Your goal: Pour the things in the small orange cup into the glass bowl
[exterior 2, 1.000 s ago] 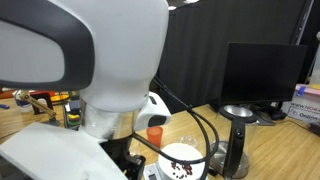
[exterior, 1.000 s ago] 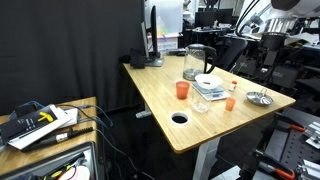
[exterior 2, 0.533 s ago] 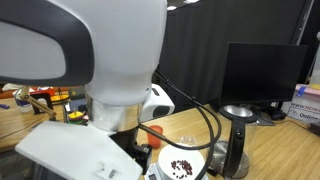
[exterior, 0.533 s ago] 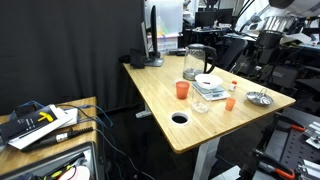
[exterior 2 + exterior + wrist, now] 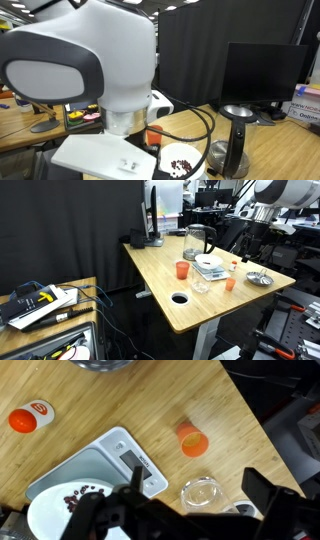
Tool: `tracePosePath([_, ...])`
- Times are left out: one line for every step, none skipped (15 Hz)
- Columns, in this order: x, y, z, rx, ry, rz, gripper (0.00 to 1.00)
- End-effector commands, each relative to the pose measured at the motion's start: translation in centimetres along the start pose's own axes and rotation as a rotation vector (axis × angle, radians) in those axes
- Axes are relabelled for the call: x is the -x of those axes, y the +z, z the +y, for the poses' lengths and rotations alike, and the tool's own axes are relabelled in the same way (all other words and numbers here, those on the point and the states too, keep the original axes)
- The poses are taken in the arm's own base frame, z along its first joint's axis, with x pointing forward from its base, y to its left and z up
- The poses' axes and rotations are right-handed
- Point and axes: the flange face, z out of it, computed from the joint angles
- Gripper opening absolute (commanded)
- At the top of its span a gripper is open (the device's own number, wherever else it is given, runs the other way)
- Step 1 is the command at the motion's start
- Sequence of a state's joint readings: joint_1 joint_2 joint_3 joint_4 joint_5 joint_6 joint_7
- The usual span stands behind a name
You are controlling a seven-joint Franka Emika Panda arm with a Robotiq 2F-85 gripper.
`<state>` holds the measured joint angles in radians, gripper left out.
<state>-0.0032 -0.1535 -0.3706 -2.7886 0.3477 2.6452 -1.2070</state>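
Observation:
The small orange cup [image 5: 229,282] stands upright on the wooden table, between the glass bowl [image 5: 201,285] and a metal dish. In the wrist view the cup [image 5: 193,438] lies beyond the glass bowl [image 5: 203,492], close to it but apart. My gripper [image 5: 200,495] is open and empty, high above the table, and its two dark fingers frame the glass bowl from above. In an exterior view the gripper [image 5: 244,242] hangs well above the far right of the table. I can see inside the cup, and it looks empty.
A larger orange cup [image 5: 181,270] stands left of the glass bowl. A white bowl of dark bits [image 5: 68,512] sits on a scale [image 5: 110,460]. There is also a metal dish [image 5: 260,278], a kettle [image 5: 195,242], a small red-orange item [image 5: 30,417] and a table hole [image 5: 180,297].
The arm has swung further into view over the right of the table. The robot's body has shifted in the close exterior view. Nothing on the table has moved.

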Motion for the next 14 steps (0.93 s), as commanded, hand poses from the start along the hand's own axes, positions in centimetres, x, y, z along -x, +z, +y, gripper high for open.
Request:
tracePosePath([-0.1, 0.9, -0.2, -0.005, 0.001, -0.010, 1.00])
tracePosePath([0.0, 1.5, -0.3, -0.012, 0.000, -0.024, 1.00])
tracePosePath([-0.1, 1.6, -0.2, -0.012, 0.000, -0.027, 1.00])
tracePosePath([-0.2, 1.5, -0.2, -0.009, 0.000, -0.024, 1.00])
tracePosePath([-0.2, 1.3, -0.1, -0.007, 0.000, -0.020, 1.00])
tracePosePath([-0.2, 1.3, -0.1, -0.006, 0.000, -0.018, 1.00])
tracePosePath([-0.2, 1.2, -0.1, -0.006, 0.000, -0.017, 1.00])
tracePosePath([-0.2, 1.2, -0.1, -0.006, 0.000, -0.017, 1.00])
tracePosePath([-0.2, 1.2, -0.1, -0.006, 0.000, -0.017, 1.00])
tracePosePath([-0.4, 1.3, -0.2, -0.022, -0.004, -0.012, 1.00])
tracePosePath([-0.3, 1.4, -0.4, -0.026, -0.013, -0.008, 1.00])
tracePosePath([-0.2, 1.9, -0.3, -0.019, -0.031, -0.006, 1.00])
tracePosePath([-0.2, 2.2, -0.3, -0.019, -0.042, -0.009, 1.00])
tracePosePath([-0.1, 2.7, -0.3, -0.010, -0.059, -0.016, 1.00])
